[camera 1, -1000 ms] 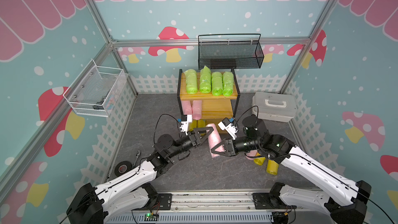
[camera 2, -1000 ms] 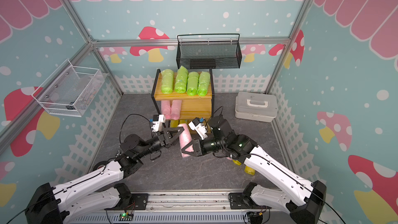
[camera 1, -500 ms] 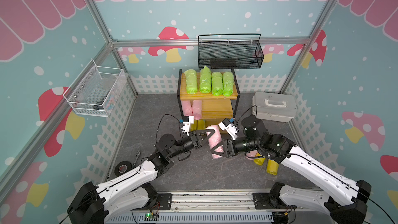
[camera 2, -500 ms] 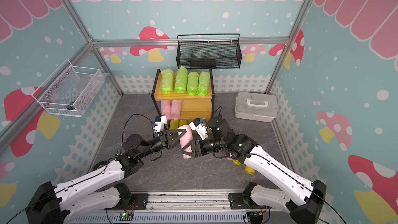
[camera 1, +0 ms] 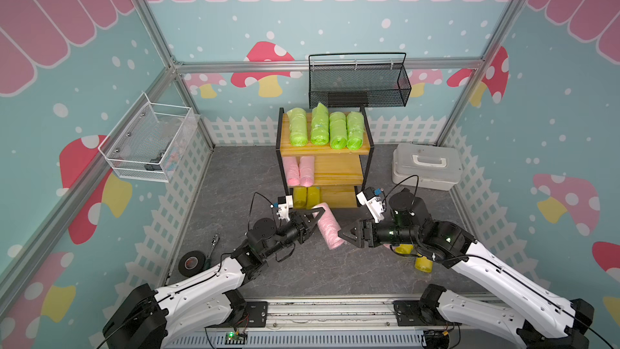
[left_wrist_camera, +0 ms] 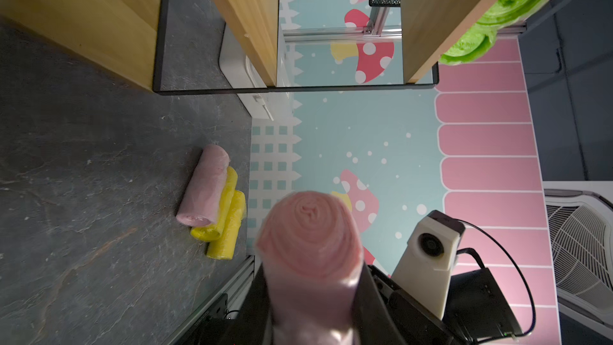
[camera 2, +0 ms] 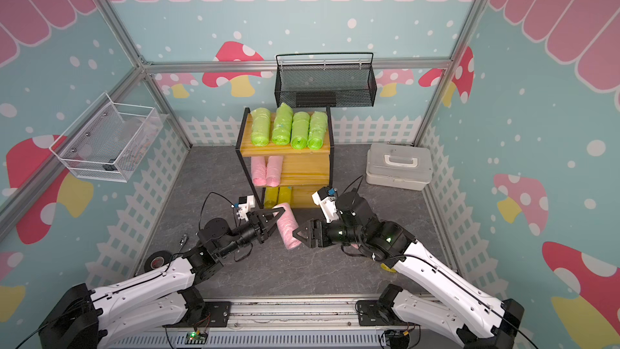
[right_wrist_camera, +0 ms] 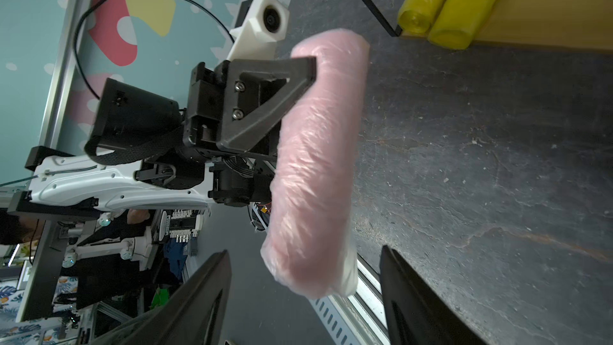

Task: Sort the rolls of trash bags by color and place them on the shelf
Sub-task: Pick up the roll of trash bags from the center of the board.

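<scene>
Grey slate floor, mushroom walls. Roughly two thirds done: four lime green rolls on the shelf top, two pale pink rolls mid tier, two yellow rolls at the bottom. Left gripper clamped on a third pink roll just in front of the shelf; right gripper spread wide round its lower end, not gripping. Left to shelve: that one, plus a loose pink roll and two loose yellow rolls on the floor.

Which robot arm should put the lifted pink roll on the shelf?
Left. The left gripper is shut on the pink roll, near the shelf, whose middle board holds two pink rolls. The right gripper stands open, not touching it.
</scene>
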Controlling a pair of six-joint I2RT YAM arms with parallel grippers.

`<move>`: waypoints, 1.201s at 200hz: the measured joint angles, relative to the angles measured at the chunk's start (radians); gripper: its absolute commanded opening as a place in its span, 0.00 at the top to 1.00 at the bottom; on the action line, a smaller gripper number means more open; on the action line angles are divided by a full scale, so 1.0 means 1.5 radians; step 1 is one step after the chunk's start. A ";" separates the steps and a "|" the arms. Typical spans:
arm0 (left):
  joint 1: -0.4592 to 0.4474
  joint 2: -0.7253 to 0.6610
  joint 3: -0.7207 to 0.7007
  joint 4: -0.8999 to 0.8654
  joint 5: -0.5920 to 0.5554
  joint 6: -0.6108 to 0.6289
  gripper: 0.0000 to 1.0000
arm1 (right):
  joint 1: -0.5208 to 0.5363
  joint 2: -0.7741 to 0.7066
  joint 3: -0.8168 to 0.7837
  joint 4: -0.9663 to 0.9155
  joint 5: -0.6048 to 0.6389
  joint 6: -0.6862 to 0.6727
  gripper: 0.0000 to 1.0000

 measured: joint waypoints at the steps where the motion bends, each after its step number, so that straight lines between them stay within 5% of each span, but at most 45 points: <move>1: 0.000 -0.001 0.000 -0.001 -0.001 0.000 1.00 | 0.000 0.000 -0.001 -0.001 0.000 0.001 0.21; 162: 0.000 -0.081 -0.040 -0.027 -0.078 -0.037 1.00 | 0.061 0.075 0.006 0.064 0.020 0.061 0.19; 240: 0.000 -0.081 -0.042 -0.027 -0.080 -0.042 1.00 | 0.094 0.142 0.021 0.100 0.050 0.079 0.36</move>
